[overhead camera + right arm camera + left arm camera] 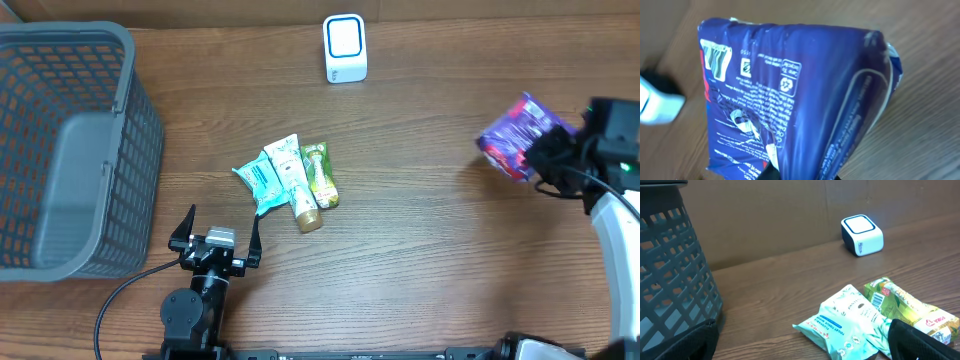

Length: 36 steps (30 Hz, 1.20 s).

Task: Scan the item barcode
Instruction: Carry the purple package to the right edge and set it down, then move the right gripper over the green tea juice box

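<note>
Pouch [515,135] hangs right of the scanner [345,48], well apart, clamped at one edge by the right end effector [548,155]; the left end effector [222,228] gapes, empty. It looks light, soft and slippery: keep to an edge pinch, leaving the barcode [715,57] clear.

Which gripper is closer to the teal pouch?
Left. The left gripper sits open just short of the teal pouch; right gripper is far off at the right edge, holding the purple packet.
</note>
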### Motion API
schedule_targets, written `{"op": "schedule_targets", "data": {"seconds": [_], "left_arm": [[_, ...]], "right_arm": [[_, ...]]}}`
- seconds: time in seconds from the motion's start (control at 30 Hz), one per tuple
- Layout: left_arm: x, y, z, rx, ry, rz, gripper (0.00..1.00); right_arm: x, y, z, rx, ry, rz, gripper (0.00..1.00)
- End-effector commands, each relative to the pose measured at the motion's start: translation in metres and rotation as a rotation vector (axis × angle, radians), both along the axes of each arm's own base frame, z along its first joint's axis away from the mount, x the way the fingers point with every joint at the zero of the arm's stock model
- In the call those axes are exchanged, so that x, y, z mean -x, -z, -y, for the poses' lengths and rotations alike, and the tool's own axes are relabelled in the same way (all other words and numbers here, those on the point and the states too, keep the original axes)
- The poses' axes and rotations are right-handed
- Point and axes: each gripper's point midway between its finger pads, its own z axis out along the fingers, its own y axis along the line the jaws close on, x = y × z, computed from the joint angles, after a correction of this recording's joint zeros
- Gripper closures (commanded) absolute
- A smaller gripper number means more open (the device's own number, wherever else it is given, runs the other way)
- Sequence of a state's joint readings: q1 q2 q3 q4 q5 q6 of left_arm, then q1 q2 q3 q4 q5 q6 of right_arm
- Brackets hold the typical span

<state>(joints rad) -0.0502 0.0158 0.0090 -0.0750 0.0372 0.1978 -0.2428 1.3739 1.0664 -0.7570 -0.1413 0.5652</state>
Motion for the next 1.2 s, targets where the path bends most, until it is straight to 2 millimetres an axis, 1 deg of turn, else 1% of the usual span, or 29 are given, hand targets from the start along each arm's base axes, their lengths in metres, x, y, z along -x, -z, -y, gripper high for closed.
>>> {"op": "schedule_targets", "data": {"seconds": [0.0,0.1,0.2,0.27,0.37,0.43,0.5,0.57,0.6,0.67,0.73,0.77,0.8,0.87,0.93,1.0,1.03,1.07,1.1,1.13,1.17], "left_arm": [[0.000,0.001,-0.001,0.003,-0.006,-0.001,0.00],[0.000,0.001,-0.001,0.003,-0.006,-0.001,0.00],[0.000,0.001,-0.001,0.003,-0.006,-0.001,0.00],[0.000,0.001,-0.001,0.003,-0.006,-0.001,0.00],[0.000,0.001,-0.001,0.003,-0.006,-0.001,0.00],[0.000,0.001,-0.001,0.003,-0.006,-0.001,0.00],[0.000,0.001,-0.001,0.003,-0.006,-0.001,0.00],[0.000,0.001,-0.001,0.003,-0.006,-0.001,0.01],[0.000,0.001,-0.001,0.003,-0.006,-0.001,0.00],[0.000,0.001,-0.001,0.003,-0.006,-0.001,0.00],[0.000,0.001,-0.001,0.003,-0.006,-0.001,0.00],[0.000,0.001,-0.001,0.003,-0.006,-0.001,0.00],[0.000,0.001,-0.001,0.003,-0.006,-0.001,0.01],[0.000,0.001,-0.001,0.003,-0.006,-0.001,0.00],[0.000,0.001,-0.001,0.003,-0.006,-0.001,0.00],[0.000,0.001,-0.001,0.003,-0.006,-0.001,0.00],[0.000,0.001,-0.001,0.003,-0.006,-0.001,0.01],[0.000,0.001,-0.001,0.003,-0.006,-0.001,0.00],[0.000,0.001,-0.001,0.003,-0.006,-0.001,0.00],[0.000,0.001,-0.001,0.003,-0.006,-0.001,0.00],[0.000,0.001,-0.001,0.003,-0.006,-0.001,0.00]], "right_arm": [[0.006,0.041,0.014,-0.119,0.107,-0.039,0.96],[0.007,0.069,0.023,-0.142,0.154,-0.063,0.96],[0.007,0.089,0.023,-0.151,0.156,-0.098,0.96],[0.008,0.097,0.023,-0.157,0.157,-0.121,0.96],[0.009,0.100,0.022,-0.159,0.157,-0.131,0.96],[0.010,0.101,0.022,-0.153,0.143,-0.138,0.82],[0.012,0.101,0.021,-0.139,0.115,-0.145,0.73],[0.014,0.100,0.025,-0.121,0.124,-0.157,0.66],[0.013,0.098,0.026,-0.115,0.119,-0.160,0.61],[0.011,0.091,0.026,-0.108,0.092,-0.163,0.53],[0.009,0.077,0.027,-0.077,0.033,-0.173,0.46],[0.009,0.069,0.027,-0.062,0.009,-0.181,0.37],[0.009,0.058,0.030,-0.040,-0.004,-0.196,0.33],[0.008,0.039,0.031,-0.019,-0.042,-0.206,0.33],[0.004,0.016,0.026,-0.009,-0.095,-0.202,0.33],[-0.006,-0.009,0.003,-0.018,-0.238,-0.152,0.31],[-0.010,-0.019,-0.013,-0.034,-0.312,-0.121,0.27],[-0.014,-0.025,-0.027,-0.045,-0.369,-0.097,0.26],[-0.018,-0.030,-0.045,-0.059,-0.432,-0.070,0.25],[-0.021,-0.034,-0.061,-0.069,-0.484,-0.047,0.25],[-0.025,-0.035,-0.081,-0.072,-0.539,-0.029,0.24]]}}
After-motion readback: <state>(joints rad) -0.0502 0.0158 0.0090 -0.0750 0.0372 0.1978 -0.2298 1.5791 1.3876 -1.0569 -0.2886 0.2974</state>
